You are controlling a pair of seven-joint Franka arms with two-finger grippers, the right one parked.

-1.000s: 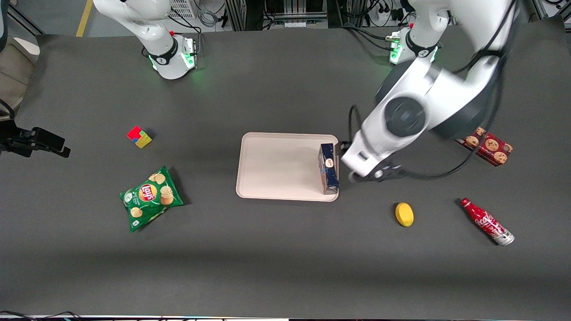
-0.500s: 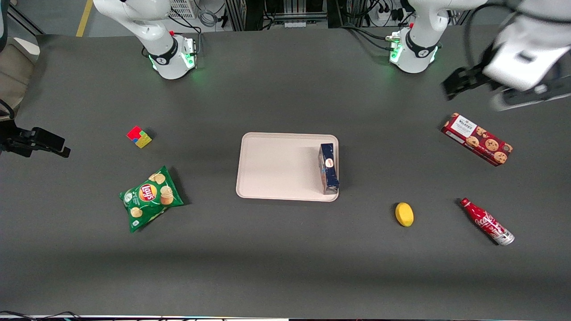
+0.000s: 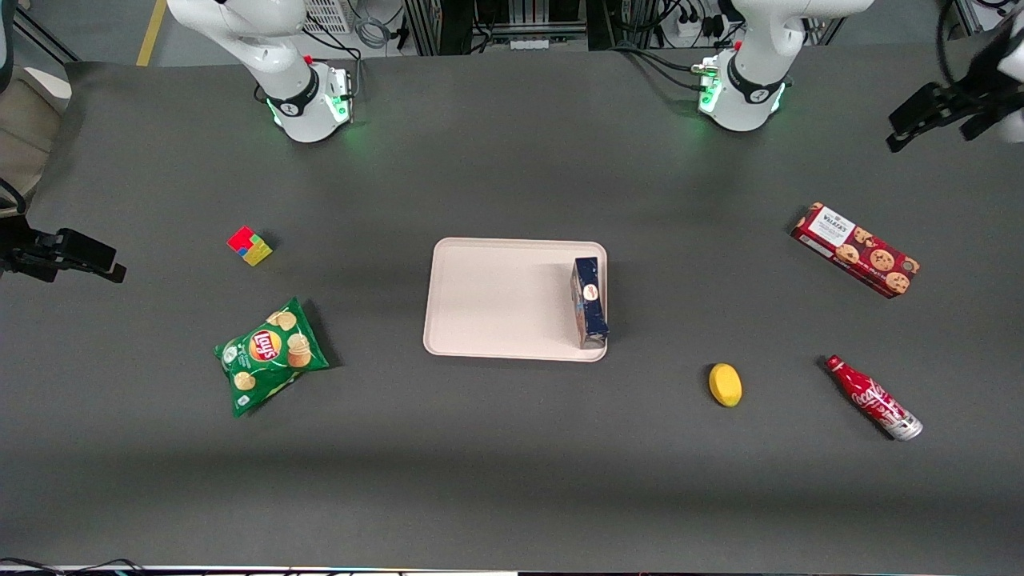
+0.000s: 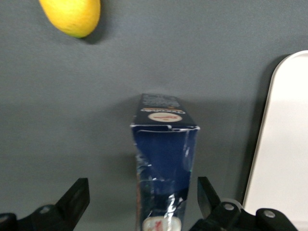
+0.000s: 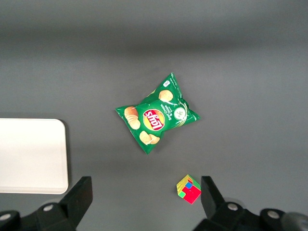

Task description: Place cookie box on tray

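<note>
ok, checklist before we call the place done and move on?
1. Cookie box on the tray: ok, it sits along the rim toward the working arm's end.
2. Box fully inside the rim: cannot tell, its nearer end is right at the tray's corner.
3. Gripper released: ok, open, holding nothing.
4. Gripper apart from box and tray: ok, it is over the working arm's end of the table.
5. Red cookie box off the tray: ok, it lies on the table.
</note>
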